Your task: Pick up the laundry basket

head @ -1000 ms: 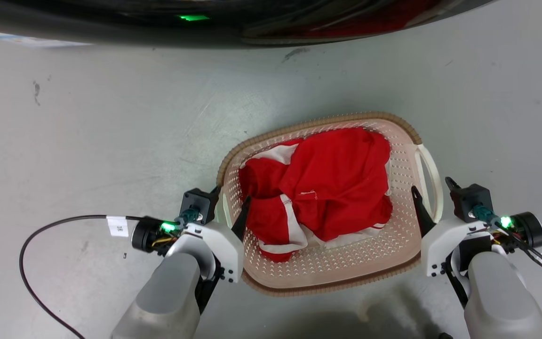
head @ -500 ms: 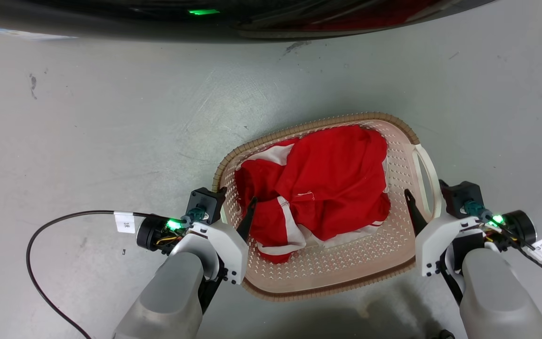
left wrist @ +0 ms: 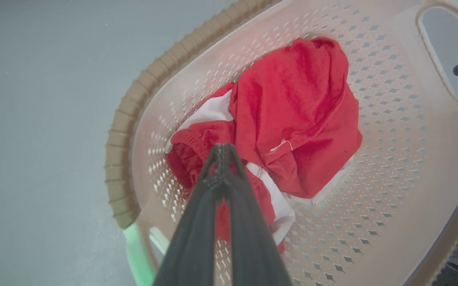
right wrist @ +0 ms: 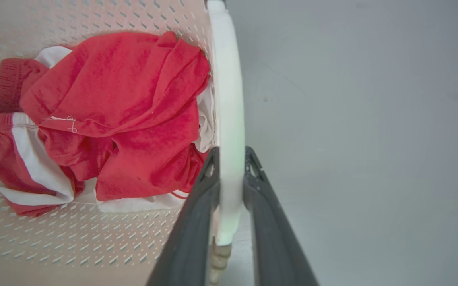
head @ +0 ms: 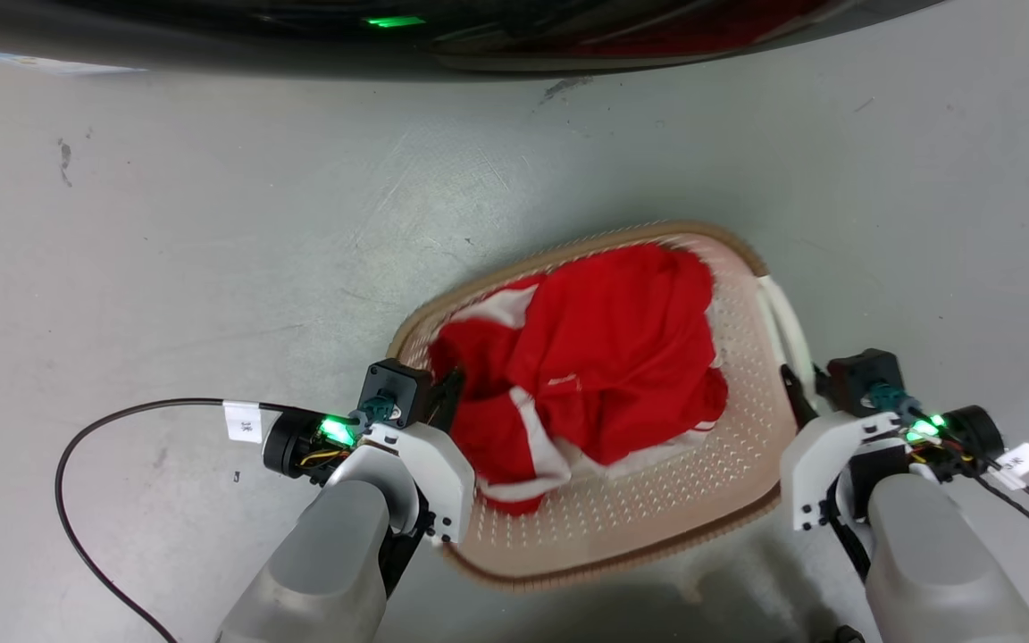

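The laundry basket (head: 657,513), cream perforated plastic with a tan rim, sits tilted on the grey floor and holds red and white clothes (head: 595,357). My right gripper (head: 798,382) is shut on the basket's white right handle (head: 787,313). In the right wrist view the handle (right wrist: 225,79) runs straight between the two fingers of that gripper (right wrist: 231,153). My left gripper (head: 445,395) is at the basket's left side. Its fingertips (left wrist: 221,149) touch each other above the clothes, with nothing seen between them. The left handle (left wrist: 133,246) lies just left of those fingers.
A dark glossy curved machine body (head: 479,36) with a green light spans the top of the head view. A black cable (head: 77,482) loops on the floor to the left of my left arm. Grey floor (head: 211,223) surrounds the basket.
Both grippers have closed, the right one onto the right handle, which now stands edge-on. The basket has shifted a little left and tilted.
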